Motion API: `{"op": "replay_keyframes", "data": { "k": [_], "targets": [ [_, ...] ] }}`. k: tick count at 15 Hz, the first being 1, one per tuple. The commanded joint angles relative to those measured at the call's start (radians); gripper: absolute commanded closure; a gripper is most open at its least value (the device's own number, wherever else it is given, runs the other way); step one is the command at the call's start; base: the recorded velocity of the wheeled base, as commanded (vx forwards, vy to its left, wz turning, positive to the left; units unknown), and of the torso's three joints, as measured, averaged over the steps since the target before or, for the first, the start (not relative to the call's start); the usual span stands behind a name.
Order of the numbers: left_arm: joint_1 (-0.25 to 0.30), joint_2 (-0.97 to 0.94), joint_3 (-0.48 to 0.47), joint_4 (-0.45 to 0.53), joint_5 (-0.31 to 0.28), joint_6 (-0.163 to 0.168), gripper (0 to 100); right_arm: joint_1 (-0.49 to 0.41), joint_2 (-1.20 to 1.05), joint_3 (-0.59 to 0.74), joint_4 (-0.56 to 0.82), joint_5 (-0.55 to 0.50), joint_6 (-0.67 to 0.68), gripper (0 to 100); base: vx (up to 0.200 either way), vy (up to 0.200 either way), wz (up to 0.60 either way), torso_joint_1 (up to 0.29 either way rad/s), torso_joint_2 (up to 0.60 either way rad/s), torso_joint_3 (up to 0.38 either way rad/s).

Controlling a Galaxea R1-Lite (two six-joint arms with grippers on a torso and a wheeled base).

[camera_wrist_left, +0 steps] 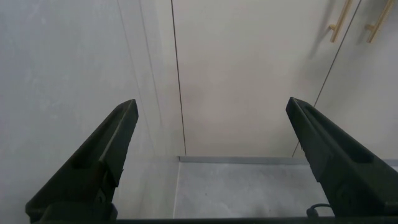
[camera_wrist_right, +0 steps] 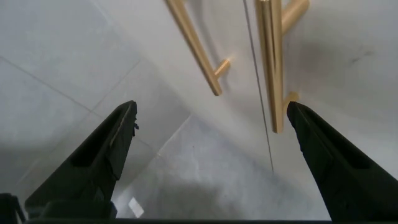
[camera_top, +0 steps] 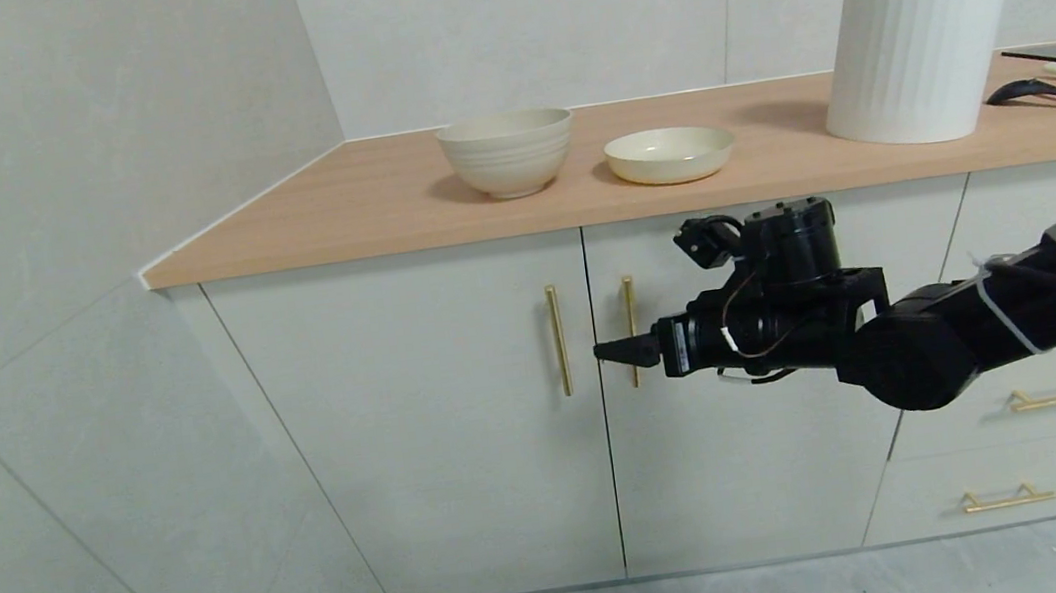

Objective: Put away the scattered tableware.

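Bowl (camera_top: 507,152) and shallow dish (camera_top: 670,154) sit near each other, not touching, on the counter (camera_top: 327,215), untouched. My right gripper (camera_top: 624,353) hangs spread open at the right door handle (camera_top: 632,329); left gripper (camera_wrist_left: 211,162) is spread too, empty. Looks like the cabinet-opening step: next I'd close around that handle and pull.

Your right arm (camera_top: 985,326) comes in from the right side and lies about level, its forearm stretched across toward your left. The right gripper (camera_top: 618,353) at its tip points the same way. Its fingers (camera_wrist_right: 112,155) stand wide apart, gripping nothing. Your left gripper (camera_wrist_left: 211,109) is spread just as wide and is also empty
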Motion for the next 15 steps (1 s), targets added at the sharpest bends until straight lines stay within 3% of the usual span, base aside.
{"op": "replay_keyframes", "data": {
  "k": [1,15],
  "targets": [
    [0.000,0.001,0.000,0.000,0.001,-0.001,0,0.000,0.054,-0.016,-0.009,0.002,0.008,0,0.000,0.000,0.00,0.000,0.00,0.000],
    [0.000,0.001,0.000,0.000,0.001,-0.001,0,0.001,0.164,-0.040,-0.231,0.000,0.143,0,0.000,0.000,0.00,0.000,0.00,0.000]
  ]
}}
